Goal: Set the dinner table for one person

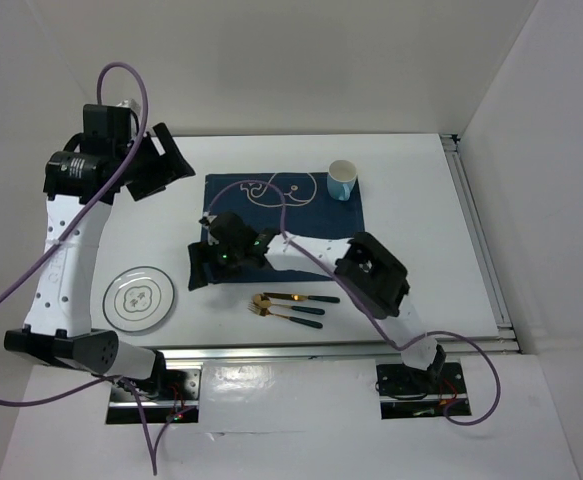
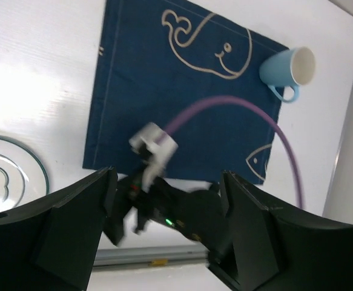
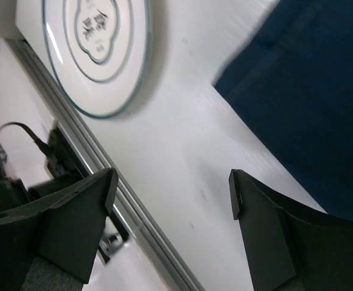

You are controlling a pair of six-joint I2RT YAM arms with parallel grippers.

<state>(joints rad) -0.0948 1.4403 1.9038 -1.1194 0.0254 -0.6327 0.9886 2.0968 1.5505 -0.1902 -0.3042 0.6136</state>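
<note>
White right arm (image 1: 311, 250) stretches leftward low over dinner table (image 1: 421, 250), tool (image 1: 199, 268) gaping, empty.

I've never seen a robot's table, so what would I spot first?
Probably the navy placemat with a whale drawn on it, mid-table, with a light blue cup at its far right corner. Then the round plate at the white table's near left, and gold cutlery on the placemat's near side.
</note>
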